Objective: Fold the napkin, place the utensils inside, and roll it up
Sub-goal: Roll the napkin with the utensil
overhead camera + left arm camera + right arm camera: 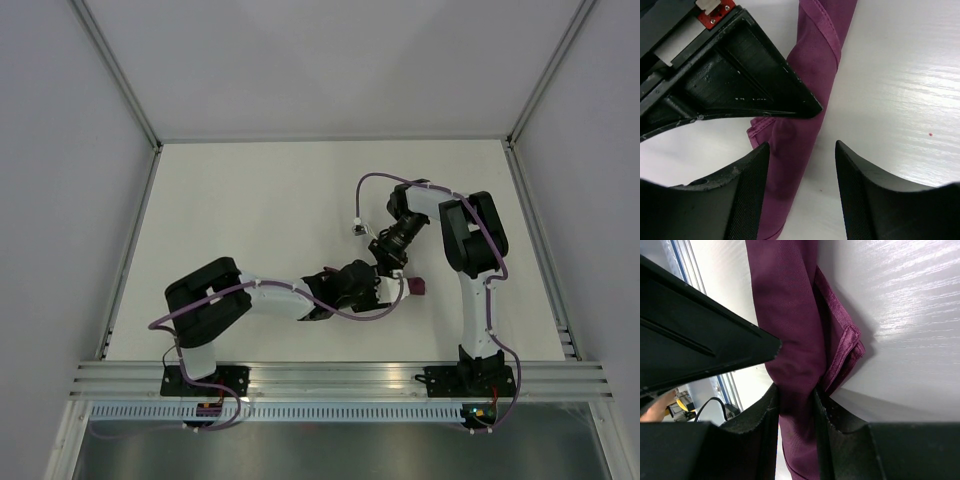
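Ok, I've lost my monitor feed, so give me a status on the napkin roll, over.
Left gripper open over the napkin. Right gripper shut on the napkin, which is rolled. Utensils not in sight. No obstruction seen.

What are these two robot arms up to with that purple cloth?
Both arms are working on the napkin, already a long roll lying on the white table. The right gripper pinches it between its fingers; the left gripper sits open, straddling it. No utensils show, so whether they are inside cannot be told.

Bright, sharp; glare on table [920, 90].
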You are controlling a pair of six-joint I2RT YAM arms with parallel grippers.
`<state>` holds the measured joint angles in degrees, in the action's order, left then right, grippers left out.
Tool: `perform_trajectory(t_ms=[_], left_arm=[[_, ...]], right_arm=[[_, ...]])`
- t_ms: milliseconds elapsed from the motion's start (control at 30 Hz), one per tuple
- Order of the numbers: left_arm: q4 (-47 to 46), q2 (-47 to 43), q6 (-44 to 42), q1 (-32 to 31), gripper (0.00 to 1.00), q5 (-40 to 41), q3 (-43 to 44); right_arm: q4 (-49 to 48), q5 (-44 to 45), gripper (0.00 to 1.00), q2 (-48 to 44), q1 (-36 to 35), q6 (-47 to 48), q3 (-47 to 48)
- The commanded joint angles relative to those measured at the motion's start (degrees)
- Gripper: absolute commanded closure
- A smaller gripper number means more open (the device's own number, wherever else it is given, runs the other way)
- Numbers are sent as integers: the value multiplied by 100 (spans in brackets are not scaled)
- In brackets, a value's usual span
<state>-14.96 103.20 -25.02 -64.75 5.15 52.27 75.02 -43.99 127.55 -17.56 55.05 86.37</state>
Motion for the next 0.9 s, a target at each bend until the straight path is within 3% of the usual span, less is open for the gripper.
perform_trajectory(t_ms=[0, 267, 400, 500, 567, 667, 700, 767, 867], left_arm=[[-235, 235, -626, -72, 39, 302, 292], [-191, 727, -1005, -152, 43, 549, 328], [-165, 868, -1110, -152, 52, 593, 301], [-51, 991, -1146, -152, 78, 593, 328], [19, 1044, -1137, -152, 85, 558, 371], [230, 1123, -1058, -143, 94, 470, 476], [274, 1141, -980, -117, 98, 383, 503], [485, 1150, -909, -82, 98, 303, 608], [836, 1185, -602, 41, 98, 57, 819]], right_arm=[[-735, 760, 84, 394, 16, 384, -15], [-700, 751, 84, 438, 25, 375, 38], [-665, 751, 84, 464, 25, 384, 82], [-603, 707, 84, 464, 42, 410, 126], [-568, 672, 83, 447, 34, 402, 170], [-559, 620, 71, 350, 42, 323, 249], [-559, 567, 62, 298, 60, 305, 266], [-629, 532, 49, 105, 95, 157, 328], [-726, 461, 39, -247, 191, -20, 451]])
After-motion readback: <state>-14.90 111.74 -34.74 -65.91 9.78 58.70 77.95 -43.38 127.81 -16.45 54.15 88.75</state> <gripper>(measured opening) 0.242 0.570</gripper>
